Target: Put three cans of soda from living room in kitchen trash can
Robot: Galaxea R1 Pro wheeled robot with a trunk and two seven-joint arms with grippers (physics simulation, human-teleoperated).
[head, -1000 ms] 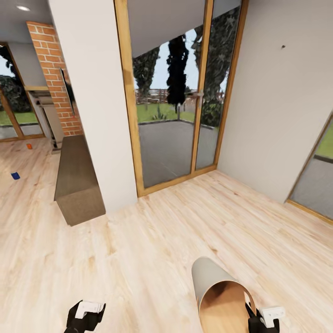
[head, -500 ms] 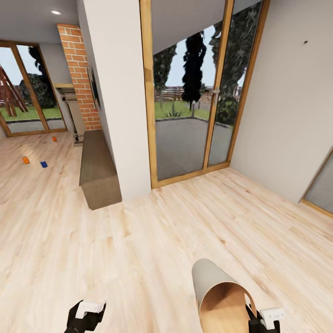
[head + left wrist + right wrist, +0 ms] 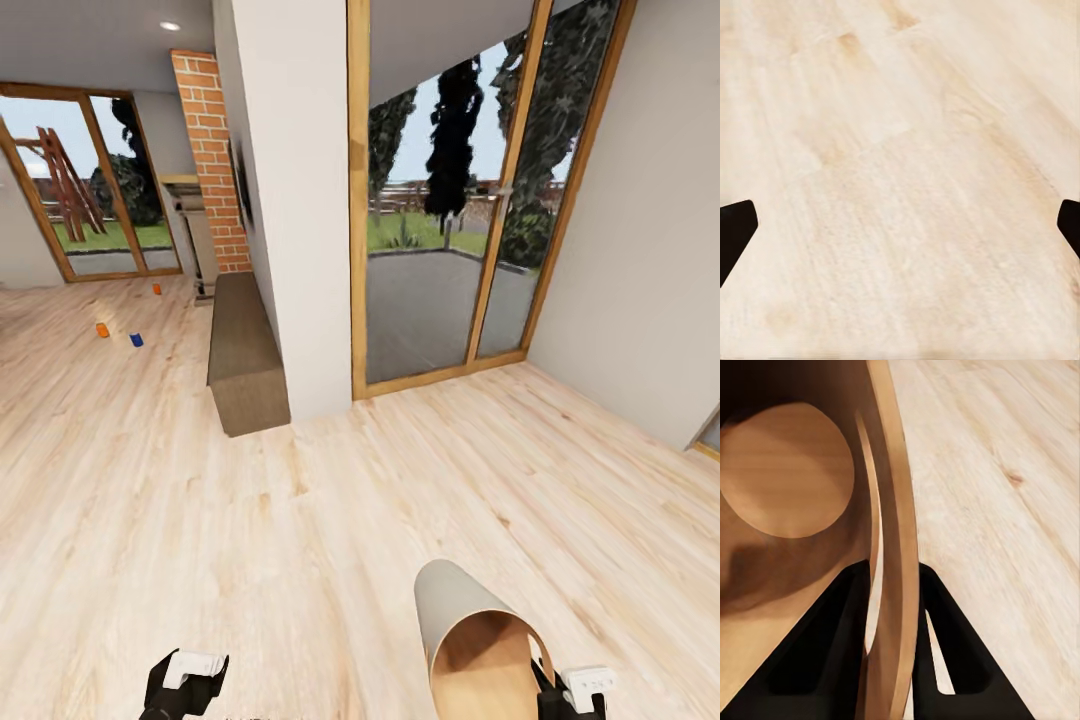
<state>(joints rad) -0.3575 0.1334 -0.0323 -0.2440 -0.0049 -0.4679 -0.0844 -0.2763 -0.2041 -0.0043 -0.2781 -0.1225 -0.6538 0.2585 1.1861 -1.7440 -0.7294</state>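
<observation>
The tash can [image 3: 470,630] is carried tilted, its brown mouth turned back toward the robot, with its rim pinched in the right pincer [image 3: 894,585]: one finger sits inside the wall, the other outside, closed onto the thin edge. This rim grip lets one arm carry the bin and leaves the other free for picking. The left pincer [image 3: 185,680] hangs low over the bare floor [image 3: 900,180]; in its wrist view only the two dark fingertips show at opposite margins, so it stands wide and carries nothing.

The three cans lie far off on the living-room floor: an orange can [image 3: 102,330] with the blue can [image 3: 136,340] just beside it, and a second orange can [image 3: 157,289] further back, near the brick chimney [image 3: 212,160] and the end of the long low cabinet [image 3: 245,355].

Against the earlier frames the whole view has swung toward the living room: the chimney, cabinet and glass doors [image 3: 450,210] sit further right, and all three cans are in sight where one second ago only two were. The bin and both pincers keep their places in the view.
</observation>
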